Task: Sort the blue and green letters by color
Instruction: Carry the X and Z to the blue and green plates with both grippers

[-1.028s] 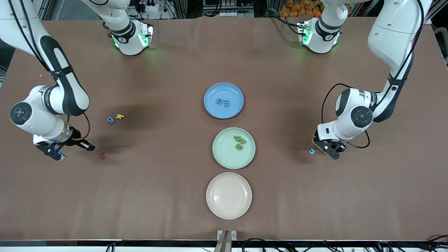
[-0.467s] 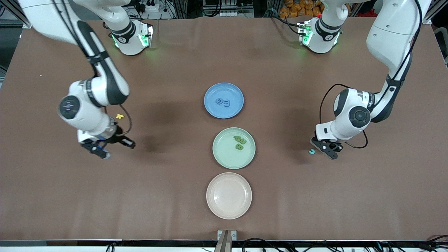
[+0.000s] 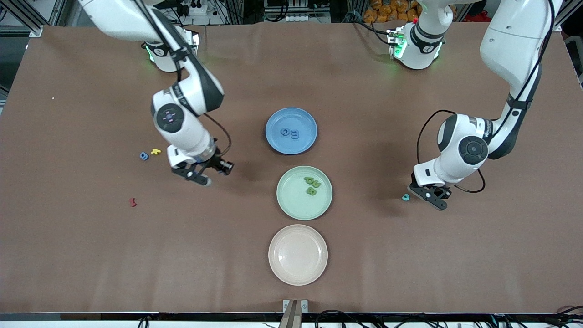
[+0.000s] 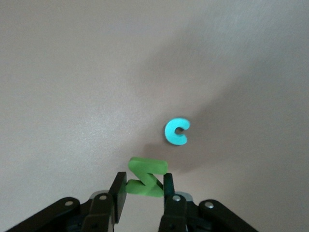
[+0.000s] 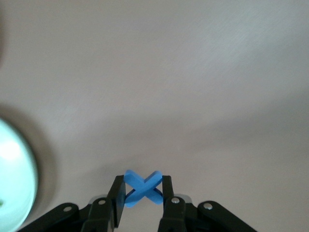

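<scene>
right gripper [image 3: 199, 176]: jaws pinching a blue X [image 5: 143, 187] across its arms, over bare table between the loose letters and the plates; carried high so it clears the plate rims, likely bound for the blue plate [image 3: 278, 141]
left gripper [image 3: 432, 197]: jaws pinching a green Z [image 4: 146, 177] low over the table at the left arm's end; teal C [image 3: 405, 197] lies flat just beside it, apart from the jaws
blue plate: holds two blue letters [image 3: 290, 133], so blue sorting is partly done
green plate [image 3: 291, 205]: just nearer the camera than the blue one, holds green letters [image 3: 312, 186] bunched toward the left arm's side
pink plate [image 3: 298, 269]: nearest the camera, nothing in it
loose: blue letter [image 3: 144, 156] and yellow letter [image 3: 155, 151] side by side toward the right arm's end; dark red letter [image 3: 132, 202] nearer the camera
judgement: both arms loaded, colours match plates; blue letter and C not yet sorted
</scene>
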